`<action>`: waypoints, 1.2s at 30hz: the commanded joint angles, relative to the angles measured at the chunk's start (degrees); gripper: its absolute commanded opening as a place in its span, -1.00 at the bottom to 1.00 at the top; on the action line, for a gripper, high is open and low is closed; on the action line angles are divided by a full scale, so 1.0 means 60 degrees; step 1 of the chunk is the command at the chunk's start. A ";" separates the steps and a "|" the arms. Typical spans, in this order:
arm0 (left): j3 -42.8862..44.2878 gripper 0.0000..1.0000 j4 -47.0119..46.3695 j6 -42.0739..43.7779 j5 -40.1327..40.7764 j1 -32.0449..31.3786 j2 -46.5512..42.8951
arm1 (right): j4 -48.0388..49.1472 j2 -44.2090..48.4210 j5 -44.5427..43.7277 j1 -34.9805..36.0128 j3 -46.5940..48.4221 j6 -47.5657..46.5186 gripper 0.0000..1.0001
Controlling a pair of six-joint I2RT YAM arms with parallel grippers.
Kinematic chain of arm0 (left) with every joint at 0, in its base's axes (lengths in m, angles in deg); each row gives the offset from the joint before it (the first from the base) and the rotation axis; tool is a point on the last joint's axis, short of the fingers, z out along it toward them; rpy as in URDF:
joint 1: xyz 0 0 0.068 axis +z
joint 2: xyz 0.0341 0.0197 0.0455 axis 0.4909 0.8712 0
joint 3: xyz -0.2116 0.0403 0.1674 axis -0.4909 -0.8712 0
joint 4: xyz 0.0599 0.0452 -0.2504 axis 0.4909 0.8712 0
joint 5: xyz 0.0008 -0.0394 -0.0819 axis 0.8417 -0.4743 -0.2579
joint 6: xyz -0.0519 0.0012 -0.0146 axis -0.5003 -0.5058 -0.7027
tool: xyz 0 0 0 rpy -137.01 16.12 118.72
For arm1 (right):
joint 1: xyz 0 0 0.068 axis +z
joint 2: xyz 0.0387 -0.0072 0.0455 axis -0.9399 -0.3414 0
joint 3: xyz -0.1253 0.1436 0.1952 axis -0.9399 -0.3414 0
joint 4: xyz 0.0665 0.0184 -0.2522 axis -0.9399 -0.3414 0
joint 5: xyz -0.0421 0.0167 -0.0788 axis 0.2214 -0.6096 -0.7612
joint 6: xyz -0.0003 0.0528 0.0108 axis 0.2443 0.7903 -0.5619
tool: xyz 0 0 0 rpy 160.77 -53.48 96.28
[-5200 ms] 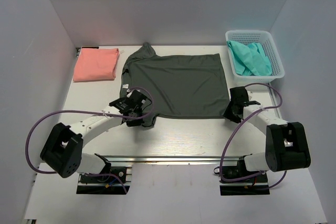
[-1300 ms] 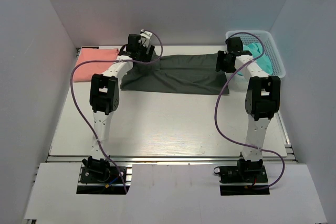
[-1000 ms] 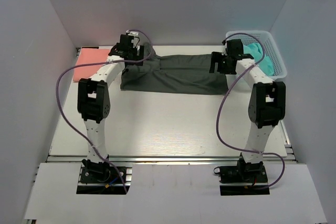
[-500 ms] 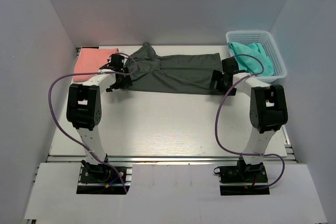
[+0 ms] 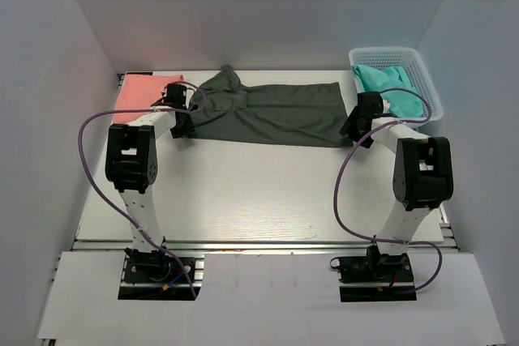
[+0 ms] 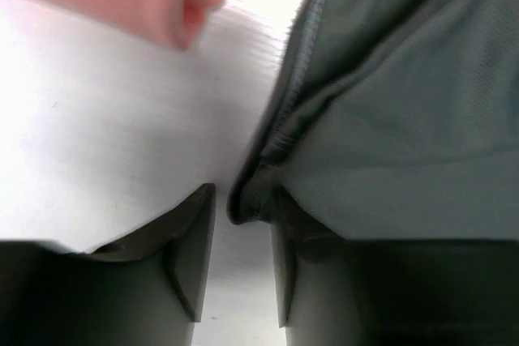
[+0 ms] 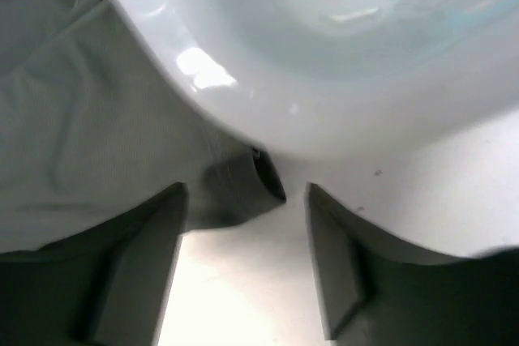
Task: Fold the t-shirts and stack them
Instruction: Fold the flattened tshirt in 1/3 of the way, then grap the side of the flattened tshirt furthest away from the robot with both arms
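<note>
Both claws stand apart: my left gripper straddles the charcoal t-shirt's left edge, my right gripper its right corner beside the basket. I judge one fold made; next, pinch both ends and pull the shirt toward the front. The shirt lies as a smooth band across the far table.

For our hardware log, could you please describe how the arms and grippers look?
The left arm and right arm have white links and boxy black joints, each trailing a looping purple cable. The gripper fingers are dark, flat and tapered.
</note>
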 commanded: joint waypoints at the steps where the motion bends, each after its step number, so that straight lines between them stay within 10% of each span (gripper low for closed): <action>1: -0.0080 -0.19 -0.0209 -0.0034 -0.0607 0.0078 0.0167 | 0.0523 -0.0530 0.0399 -0.0052 0.0085 0.0198 0.26; 4: -0.0387 -1.00 -0.0385 0.0084 -0.0842 0.0078 -0.0066 | 0.0625 -0.0664 0.0693 -0.0081 0.0028 0.0183 -0.42; 9: -0.1278 -1.00 -0.0605 0.0186 -0.0842 0.0078 -0.0856 | 0.0640 -0.0358 0.0811 -0.0096 -0.0762 0.0095 -1.00; 26: -0.6116 -0.85 0.2631 -0.2142 -0.0183 -0.0127 -0.6991 | -0.0766 0.4927 0.0957 -0.0111 -0.5245 -0.0122 -0.99; 30: -0.6218 0.65 0.2516 -0.2056 -0.0183 -0.0127 -0.7624 | -0.0474 0.5254 0.1163 -0.0067 -0.5115 -0.0606 -0.20; 31: -0.6059 0.71 0.2515 -0.2055 -0.0183 -0.0127 -0.7713 | -0.0415 0.5254 0.1206 -0.0067 -0.4839 -0.0680 0.02; 32: -0.5868 0.76 0.2515 -0.2055 -0.0183 -0.0127 -0.7713 | -0.0400 0.5210 0.1221 -0.0081 -0.4705 -0.0768 0.80; 36: -0.4655 1.00 0.1684 -0.1662 -0.0371 -0.0127 -0.7203 | -0.0517 0.4582 0.1162 0.0006 -0.3636 -0.0973 0.81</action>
